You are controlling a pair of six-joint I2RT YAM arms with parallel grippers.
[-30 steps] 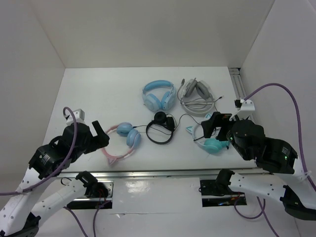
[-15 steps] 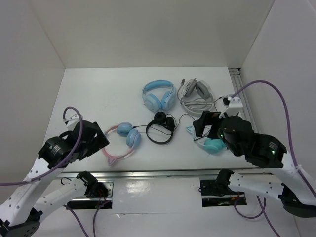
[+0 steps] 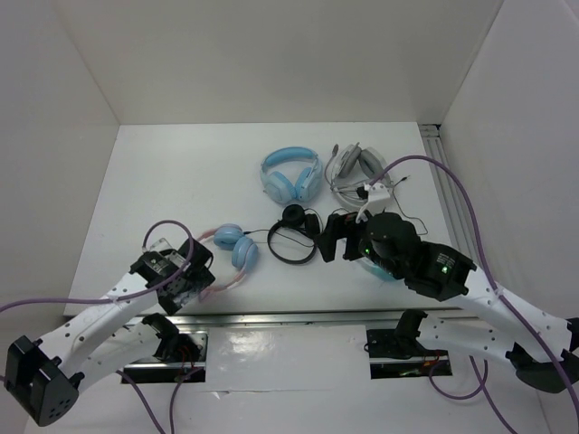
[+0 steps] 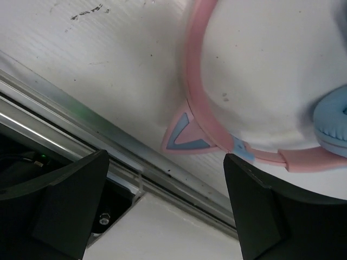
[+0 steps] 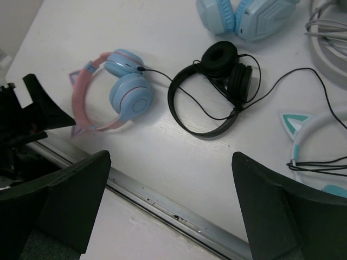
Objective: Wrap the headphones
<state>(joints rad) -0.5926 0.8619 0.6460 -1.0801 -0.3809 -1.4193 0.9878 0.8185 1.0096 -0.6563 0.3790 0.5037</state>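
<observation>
Flat near the front edge of the table (image 3: 172,172), the headphones (image 3: 227,247), pink band and cat ear directly beneath the left gripper (image 4: 165,157). Right gripper (image 5: 171,156) off to the right; both spread wide, grasping nothing.

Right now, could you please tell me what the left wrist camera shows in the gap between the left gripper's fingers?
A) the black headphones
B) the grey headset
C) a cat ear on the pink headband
C: in the left wrist view, the cat ear on the pink band of the headphones lies on the table, seen between the fingers of the open left gripper, which is not touching it.
</observation>
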